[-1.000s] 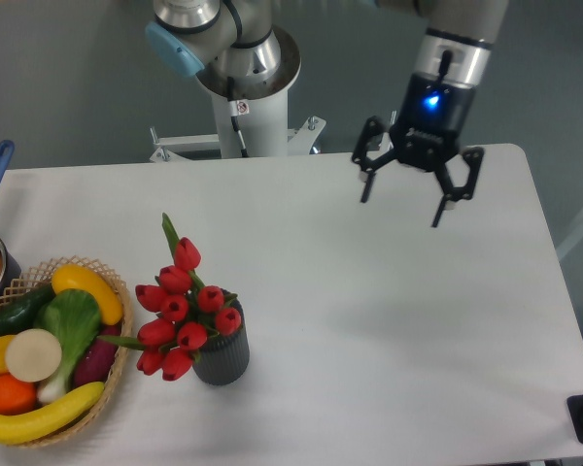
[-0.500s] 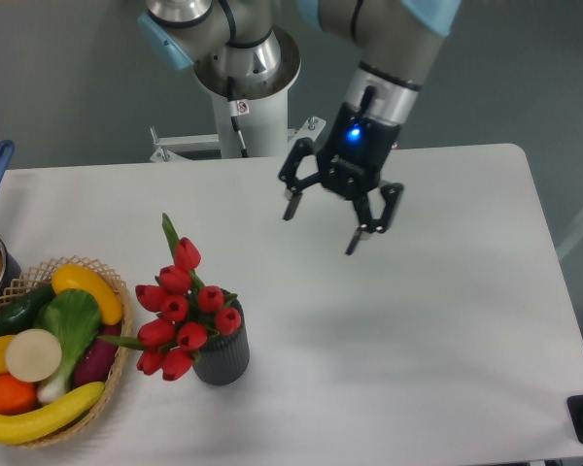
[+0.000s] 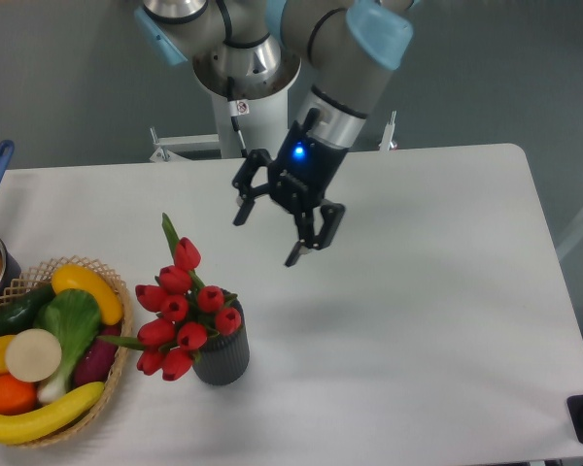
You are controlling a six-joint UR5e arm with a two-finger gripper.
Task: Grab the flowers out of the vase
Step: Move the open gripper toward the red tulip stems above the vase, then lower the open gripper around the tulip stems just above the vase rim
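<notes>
The vase (image 3: 221, 355) stands on the table (image 3: 428, 320) with the flowers (image 3: 180, 311) in it. The basket (image 3: 112, 374) lies left of the vase. The gripper (image 3: 266, 237) hangs above and behind the vase, to its right.

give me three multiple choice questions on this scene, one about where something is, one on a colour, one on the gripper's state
1. Where does the vase stand?
A. right of the basket
B. inside the basket
C. at the table's far right edge

2. What colour are the flowers?
A. yellow
B. red
C. white

3. How is the gripper?
A. shut on the flowers
B. shut on the vase
C. open, holding nothing

Answers:
1. A, the vase sits on the table just right of the basket.
2. B, the tulip buds are glossy red.
3. C, its fingers are spread apart in the air, above and right of the flowers.
</notes>
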